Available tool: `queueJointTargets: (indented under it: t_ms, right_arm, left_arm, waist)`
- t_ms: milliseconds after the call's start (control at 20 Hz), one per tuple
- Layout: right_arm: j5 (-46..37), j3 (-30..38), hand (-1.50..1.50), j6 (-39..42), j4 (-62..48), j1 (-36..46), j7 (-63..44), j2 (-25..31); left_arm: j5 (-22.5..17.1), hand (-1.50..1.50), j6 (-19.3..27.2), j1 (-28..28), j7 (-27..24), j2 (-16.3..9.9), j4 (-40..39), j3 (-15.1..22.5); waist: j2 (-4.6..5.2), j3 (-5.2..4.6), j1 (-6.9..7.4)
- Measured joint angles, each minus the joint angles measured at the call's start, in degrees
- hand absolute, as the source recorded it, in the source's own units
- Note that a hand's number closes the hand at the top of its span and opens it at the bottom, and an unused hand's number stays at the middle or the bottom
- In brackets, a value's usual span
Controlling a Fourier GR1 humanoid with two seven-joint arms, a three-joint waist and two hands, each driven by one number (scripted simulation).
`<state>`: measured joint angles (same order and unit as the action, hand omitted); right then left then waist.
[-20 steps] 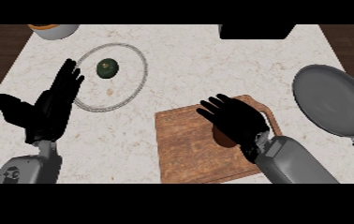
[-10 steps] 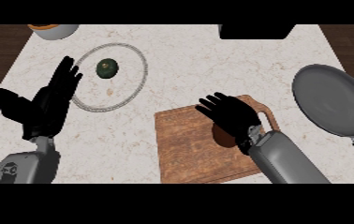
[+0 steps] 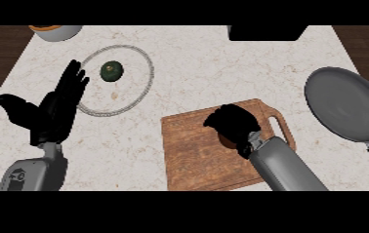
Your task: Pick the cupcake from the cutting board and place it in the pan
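The right robot hand point(image 3: 232, 125) curled downward over the cutting board point(image 3: 198, 151), partly hiding the cupcake. The left robot hand point(image 3: 59, 107) rested open, fingers straight. The pan point(image 3: 338, 100) sat well apart.

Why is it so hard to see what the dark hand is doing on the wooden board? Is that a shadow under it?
In the head view, the right hand is black against the brown cutting board, so its curled fingers merge into one dark shape; the darker patch beside it is the cupcake, not a shadow. Lighting is even, without glare, and the cupcake is partly hidden.
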<state>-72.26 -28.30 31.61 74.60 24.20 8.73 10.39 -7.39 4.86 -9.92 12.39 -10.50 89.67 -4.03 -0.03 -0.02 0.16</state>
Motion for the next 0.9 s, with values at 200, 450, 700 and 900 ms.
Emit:
queueJointTargets:
  t_ms: [200,450,700,900]
  right_arm:
    - [-1.5,-0.2,1.5,-3.4,-2.7,0.6,4.1,-0.4]
    - [-2.5,1.3,1.5,-7.5,-5.1,0.4,7.2,-1.6]
    - [-2.7,3.6,1.5,-8.0,-4.3,-1.0,7.4,-2.9]
    - [-0.9,9.7,1.5,-8.8,-1.9,-5.5,-0.5,-4.6]
  left_arm:
    - [0.3,0.0,-0.3,-0.3,0.2,0.1,-0.2,-0.4]
    - [0.4,0.0,-0.9,1.4,1.3,0.0,2.7,-0.7]
    - [1.0,0.0,-1.0,0.9,1.4,0.2,2.1,-1.1]
    - [1.1,0.0,-0.7,1.4,1.2,0.0,2.0,-1.7]
  waist:
    - [-0.16,-0.14,0.0]
    - [-0.32,-0.17,0.13]
    - [-0.28,-0.13,-0.06]
    - [-0.56,-0.09,-1.04]
